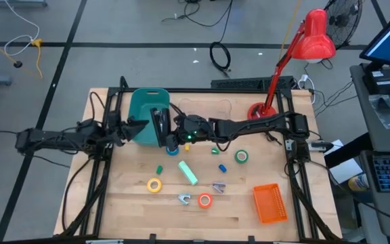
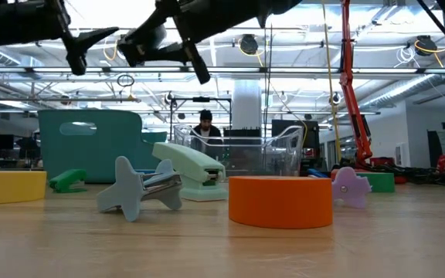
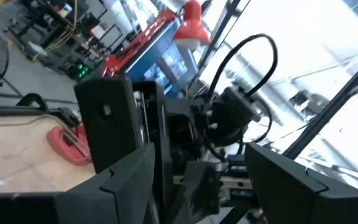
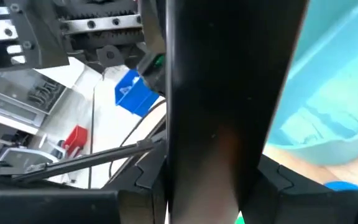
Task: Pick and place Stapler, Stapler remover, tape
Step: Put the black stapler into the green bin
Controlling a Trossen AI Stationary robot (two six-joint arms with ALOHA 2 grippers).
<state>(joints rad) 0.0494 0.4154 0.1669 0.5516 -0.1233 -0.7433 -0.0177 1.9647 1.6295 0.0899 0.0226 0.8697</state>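
My right gripper (image 1: 162,129) reaches in from the table's right and is shut on a black stapler (image 1: 159,124), which stands on end beside the teal bin (image 1: 144,108). My left gripper (image 1: 128,129) is open by the bin's left side, with nothing between its fingers (image 3: 107,193). Flat on the table lie a pale green stapler (image 1: 188,173), two staple removers (image 1: 183,198) (image 1: 219,188), and the blue (image 1: 172,149), yellow (image 1: 154,184), orange (image 1: 205,200) and green (image 1: 241,156) tape rolls. My right gripper pinches the black stapler (image 4: 229,93) between its two fingers, which come about level from the table's right and lie across it. The stapler is lifted clear of the table, roughly upright, by the teal bin's near right corner. Which part of it the fingers are on is hidden.
An orange basket (image 1: 269,203) sits near the front right. A red desk lamp (image 1: 313,37) stands at the back right, and a clear container (image 2: 280,158) at the back. Small green and blue bits (image 1: 159,169) (image 1: 222,168) lie among the tape rolls.
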